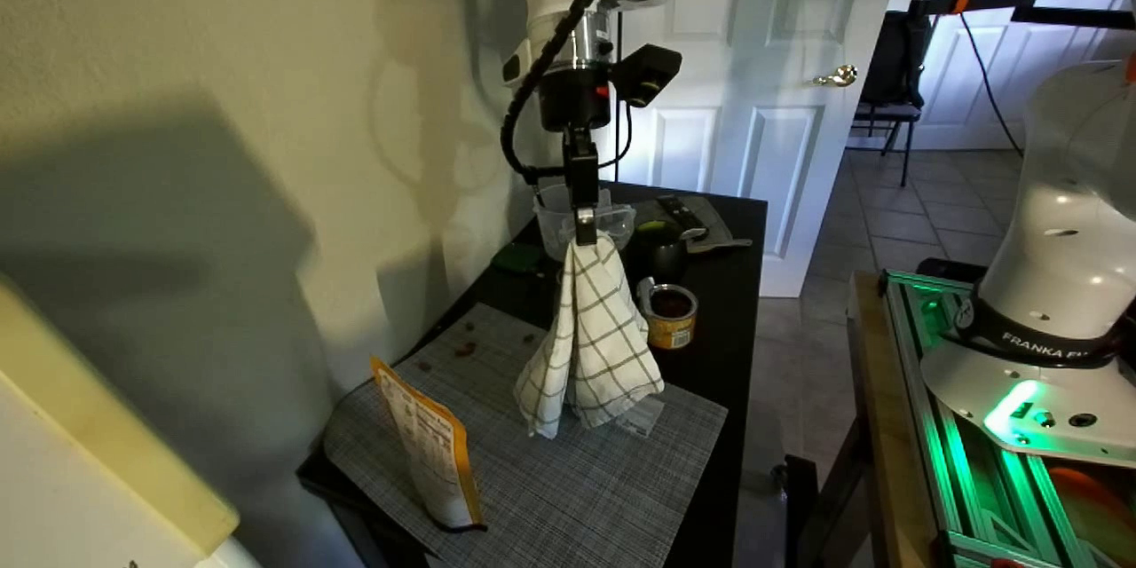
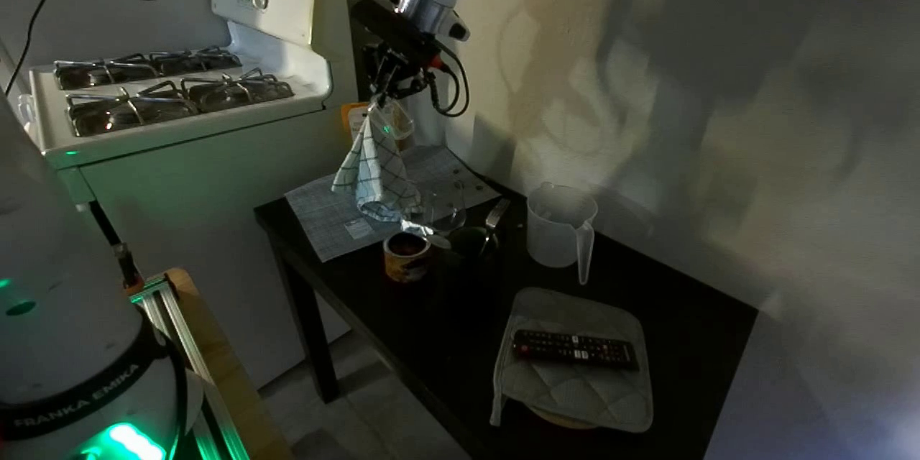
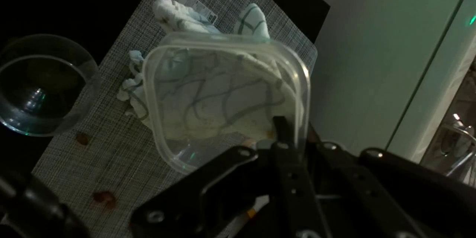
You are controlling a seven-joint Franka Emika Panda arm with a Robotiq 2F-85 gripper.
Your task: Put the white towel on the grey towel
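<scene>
With the gripper [image 1: 586,227] clamped on the white towel [image 1: 612,342], which hangs over the grey towel [image 1: 577,488], contact unclear, best lower it straight until the folds settle within the grey towel's edges, then let go gently, minding the clear tub [image 3: 238,39] seemingly pinched alongside.

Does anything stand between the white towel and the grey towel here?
Nothing visible: the white towel hangs from the hand over the grey towel. The orange-edged packet stands on it, off to one side; the clear container is up by the hand, not underneath.
</scene>
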